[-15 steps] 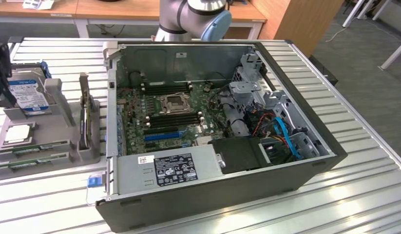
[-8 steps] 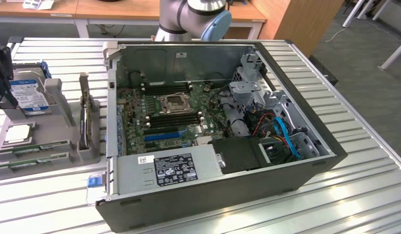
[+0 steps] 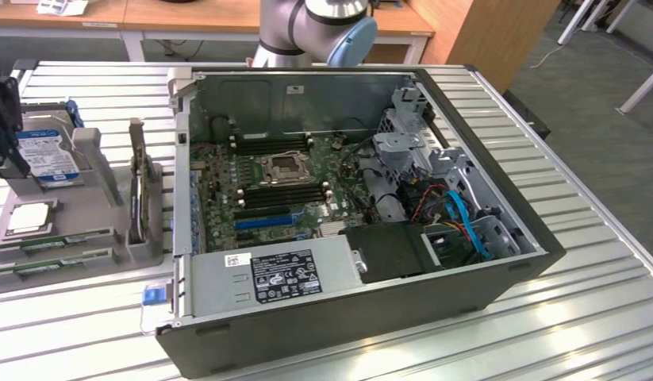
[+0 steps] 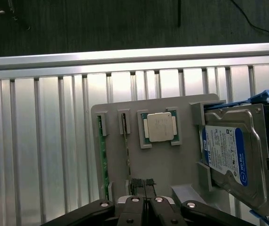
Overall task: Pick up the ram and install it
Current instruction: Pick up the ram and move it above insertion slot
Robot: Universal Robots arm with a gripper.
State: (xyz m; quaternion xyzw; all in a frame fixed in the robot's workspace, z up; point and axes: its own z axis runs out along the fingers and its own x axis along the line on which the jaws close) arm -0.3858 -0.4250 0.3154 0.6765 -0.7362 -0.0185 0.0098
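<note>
Two ram sticks, narrow green boards, stand on edge in slots of a grey holder (image 4: pixel 165 165); one ram stick (image 4: pixel 102 153) is at the holder's edge, the other (image 4: pixel 125 141) beside it. In the exterior view the ram (image 3: pixel 53 241) lies at the left of the table. My gripper (image 4: pixel 144 186) hangs above the holder, its dark fingers pressed together with nothing between them, apart from the sticks. In the exterior view the gripper (image 3: pixel 6 135) is a dark shape at the left edge, above the holder. The open computer case (image 3: pixel 522 274) shows the motherboard's black memory slots (image 3: pixel 287 197).
The holder also carries a square silver processor chip (image 4: pixel 160 126) and a blue-labelled hard drive (image 4: pixel 228 155). The case stands mid-table on a ribbed metal top (image 3: pixel 601 317), with a power supply (image 3: pixel 278 274) and cables (image 3: pixel 464 222) inside. The arm's base (image 3: pixel 305 32) rises behind the case.
</note>
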